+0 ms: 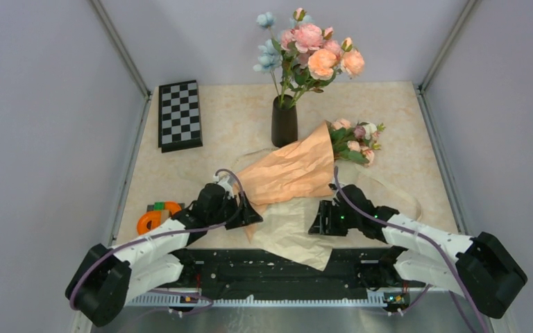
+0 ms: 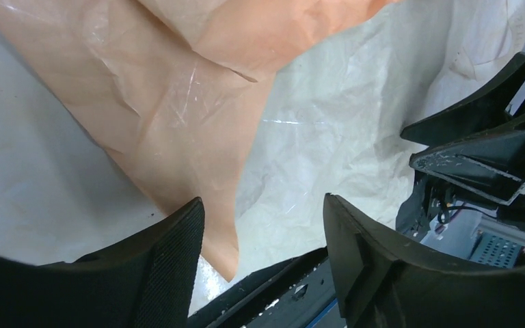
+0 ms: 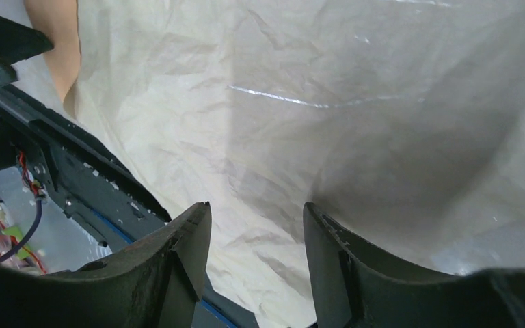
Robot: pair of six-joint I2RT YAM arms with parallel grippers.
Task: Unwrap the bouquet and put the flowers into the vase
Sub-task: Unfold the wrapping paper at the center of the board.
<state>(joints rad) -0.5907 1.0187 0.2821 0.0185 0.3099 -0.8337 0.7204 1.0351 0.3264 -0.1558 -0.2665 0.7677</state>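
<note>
The bouquet lies on its side mid-table, its peach-orange paper cone (image 1: 291, 170) pointing toward me and its cream and pink flowers (image 1: 355, 142) at the far right end. Crinkled tan lining paper (image 1: 291, 236) spreads out below the cone. The black vase (image 1: 284, 123) stands upright just behind the cone. My left gripper (image 1: 248, 210) is open at the cone's near tip; in the left wrist view (image 2: 263, 212) the orange paper corner (image 2: 212, 171) hangs between the jaws, close to the left finger. My right gripper (image 1: 321, 220) (image 3: 256, 219) is open over the tan paper (image 3: 301, 123), gripping nothing.
A taller pink, orange and pale-blue bunch (image 1: 312, 52) fills the vase. A folded chessboard (image 1: 179, 114) lies at the back left. An orange ring with small coloured blocks (image 1: 156, 216) sits by the left arm. Walls close in on both sides.
</note>
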